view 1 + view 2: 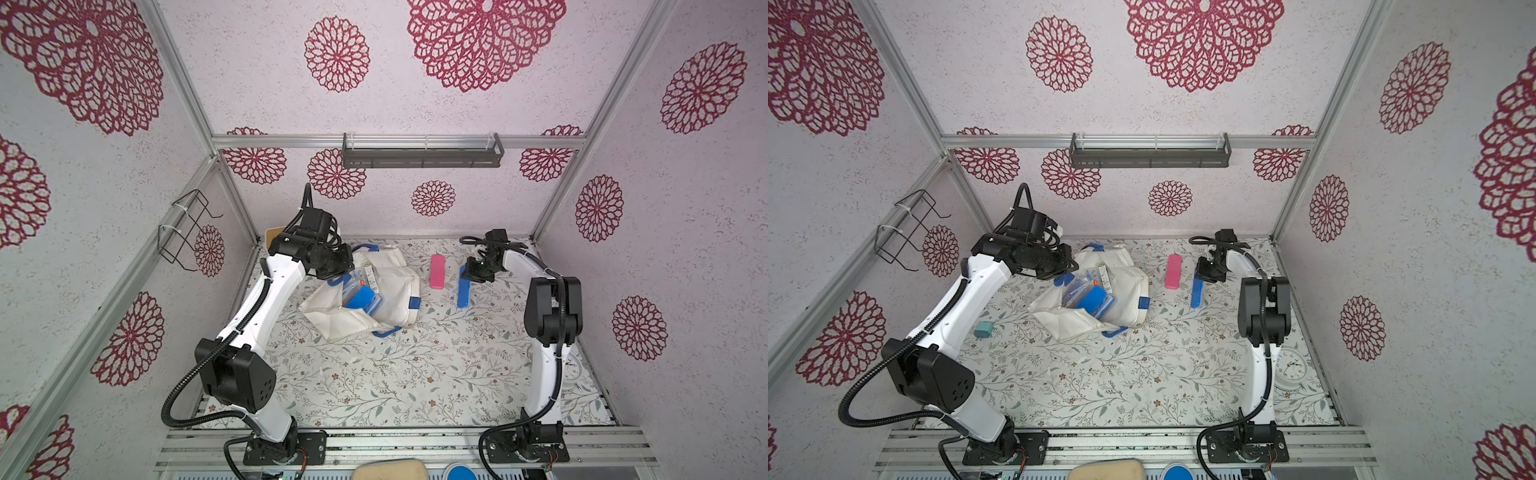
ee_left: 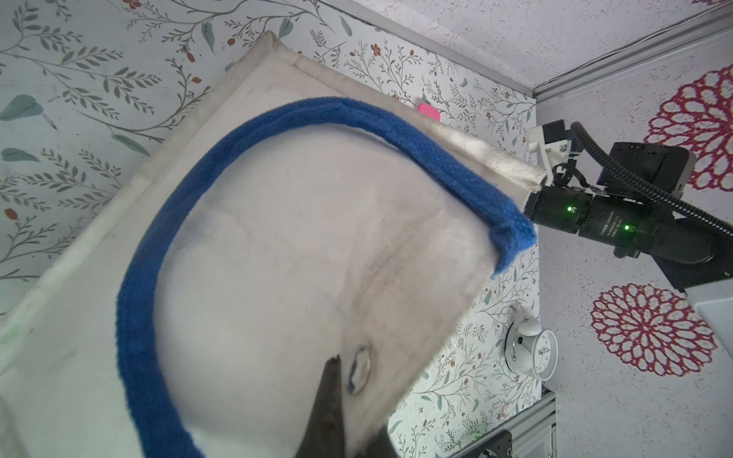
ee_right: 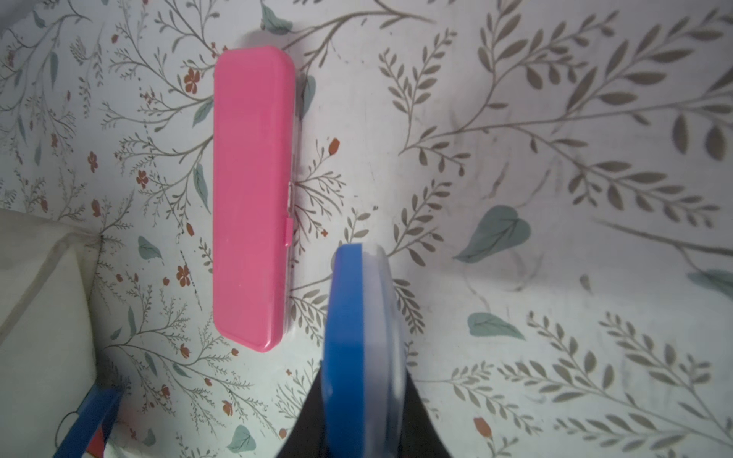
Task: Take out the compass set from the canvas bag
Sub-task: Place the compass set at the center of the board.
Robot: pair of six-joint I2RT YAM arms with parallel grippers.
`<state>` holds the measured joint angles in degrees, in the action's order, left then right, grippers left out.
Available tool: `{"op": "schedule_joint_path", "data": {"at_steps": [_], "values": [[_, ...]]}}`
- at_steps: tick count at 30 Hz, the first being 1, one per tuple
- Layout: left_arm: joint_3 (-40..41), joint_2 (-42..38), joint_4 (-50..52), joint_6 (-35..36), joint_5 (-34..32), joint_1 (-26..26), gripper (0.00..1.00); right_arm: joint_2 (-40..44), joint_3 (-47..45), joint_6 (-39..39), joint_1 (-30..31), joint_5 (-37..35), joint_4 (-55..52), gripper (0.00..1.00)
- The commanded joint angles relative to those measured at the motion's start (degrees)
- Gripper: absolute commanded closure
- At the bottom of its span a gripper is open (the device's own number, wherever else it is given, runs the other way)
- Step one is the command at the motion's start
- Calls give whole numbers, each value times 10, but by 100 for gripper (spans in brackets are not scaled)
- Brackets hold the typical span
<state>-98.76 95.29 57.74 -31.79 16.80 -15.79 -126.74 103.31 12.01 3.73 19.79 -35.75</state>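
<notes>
- Right pincer [image 1: 465, 277], in a top view, is clamped on one end of a slim blue case [image 1: 463, 296]. The case is turned on edge low over the worktop [image 1: 374, 382], near a pink case [image 1: 437, 271] that lies flat. It is well apart from the canvas bag [image 1: 395, 291] and is probably the compass set, though its contents do not show.
- Left pincer [image 1: 343, 272] sits at the bag's side nearest its own arm. It seems placed there to anchor the soft cloth and keep the mouth open.
- In both top views a second blue-and-clear box [image 1: 1094, 301] lies in the gaping mouth of the bag beside a white labelled pack [image 1: 1104, 276]. The bag is therefore not empty.
- In the left wrist view, the left pincer [image 2: 349, 380] is clenched on a canvas flap beside a snap button [image 2: 359, 368]. One finger [image 2: 331, 400] is in front and the other is behind the cloth. The blue handle [image 2: 158, 257] loops slack across the panel.
- In the right wrist view, the blue case [image 3: 345, 317] stands between the jaws of the right pincer [image 3: 361, 416], showing a blue lid and a clear base. It is parallel to the pink case, with a gap between them. This looks like a set-down alongside it, though whether the blue case touches the worktop cannot be told.
</notes>
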Motion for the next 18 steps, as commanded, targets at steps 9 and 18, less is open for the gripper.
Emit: {"op": "schedule_joint_path", "data": {"at_steps": [9,18], "values": [[16,-23,5,-24,-24,-1,100,-114,151,-36,-16,40,-38,82],[-6,-8,16,-30,-37,-2,100,-181,240,-12,-21,62,-57,75]]}}
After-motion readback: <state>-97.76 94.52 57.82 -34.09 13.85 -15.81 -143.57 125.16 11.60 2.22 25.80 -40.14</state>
